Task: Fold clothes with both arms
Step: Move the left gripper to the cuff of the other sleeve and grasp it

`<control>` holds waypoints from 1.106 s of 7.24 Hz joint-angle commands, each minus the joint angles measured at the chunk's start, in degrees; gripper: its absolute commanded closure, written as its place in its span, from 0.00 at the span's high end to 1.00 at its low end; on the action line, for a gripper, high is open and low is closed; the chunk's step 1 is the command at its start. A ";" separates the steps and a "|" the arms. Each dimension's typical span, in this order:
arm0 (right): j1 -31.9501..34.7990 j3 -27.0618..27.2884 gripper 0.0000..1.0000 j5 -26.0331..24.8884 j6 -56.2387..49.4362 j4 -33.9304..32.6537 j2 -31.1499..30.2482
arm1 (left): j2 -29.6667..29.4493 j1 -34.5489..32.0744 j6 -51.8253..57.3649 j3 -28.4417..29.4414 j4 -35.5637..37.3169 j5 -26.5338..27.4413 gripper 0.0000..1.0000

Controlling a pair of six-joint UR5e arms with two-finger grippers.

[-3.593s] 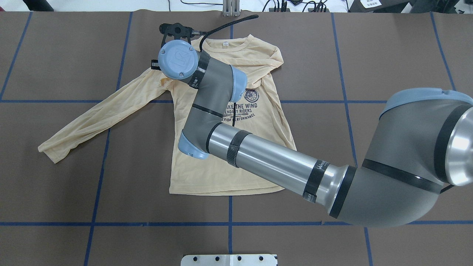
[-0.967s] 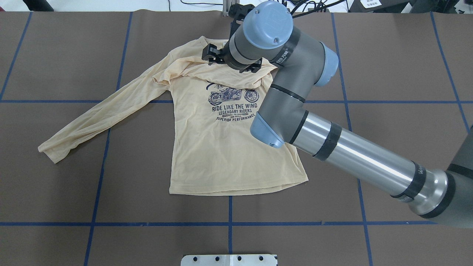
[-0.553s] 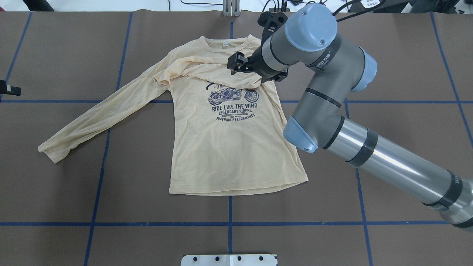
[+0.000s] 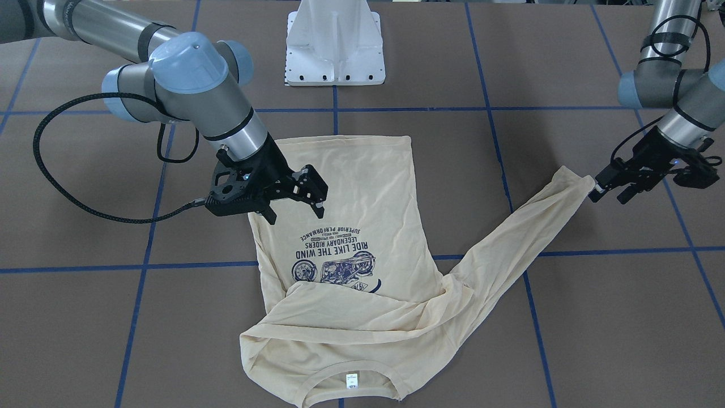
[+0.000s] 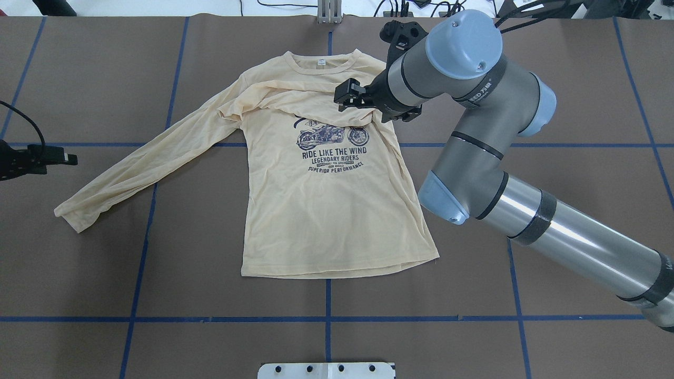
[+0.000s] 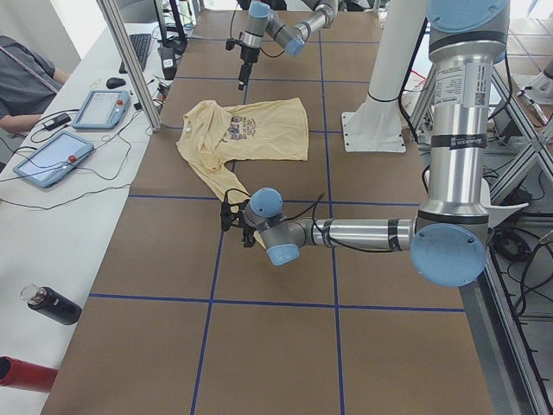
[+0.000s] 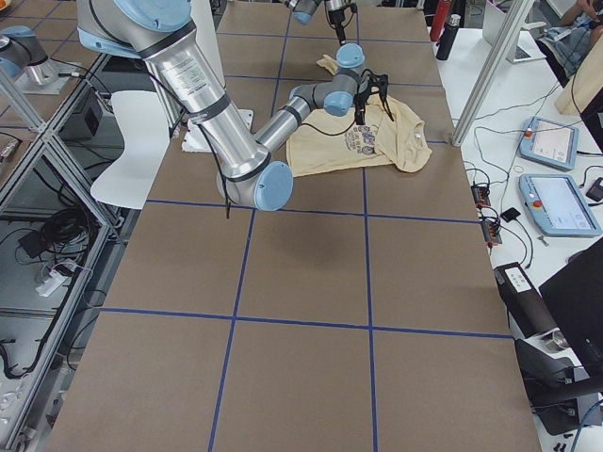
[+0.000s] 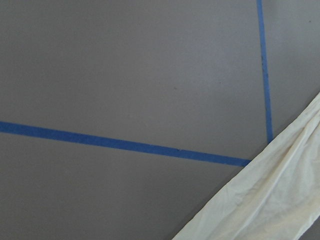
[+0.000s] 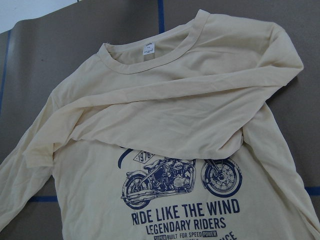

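1. The cream T-shirt (image 5: 326, 221) lies flat on the brown desk (image 5: 553, 68), print up, neck (image 5: 321, 63) towards the far edge.
2. One sleeve (image 5: 284, 102) is folded across the chest and covers the top of the motorcycle print (image 5: 331, 138).
3. The other sleeve (image 5: 147, 163) stretches out to the robot's left.
4. The right gripper (image 4: 293, 212) hovers over the shirt by the folded sleeve, fingers spread wide, nothing in them.
5. The left gripper (image 4: 609, 191) hangs near the long sleeve's cuff (image 4: 580, 181), fingers parted and holding nothing.
6. Its wrist camera sees only the desk, blue tape (image 8: 125, 145) and a corner of cream cloth.
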 commanded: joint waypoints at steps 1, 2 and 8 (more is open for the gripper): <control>0.01 0.04 0.99 0.16 0.00 0.00 -0.04 | 0.96 3.33 0.10 1.63 0.08 0.68 1.00; 0.01 0.13 0.99 0.16 0.00 0.09 -0.04 | 1.75 3.34 0.19 1.28 0.08 0.60 1.00; 0.10 0.13 0.99 1.12 0.00 0.09 -0.04 | 3.34 4.74 0.10 0.49 0.08 0.07 0.98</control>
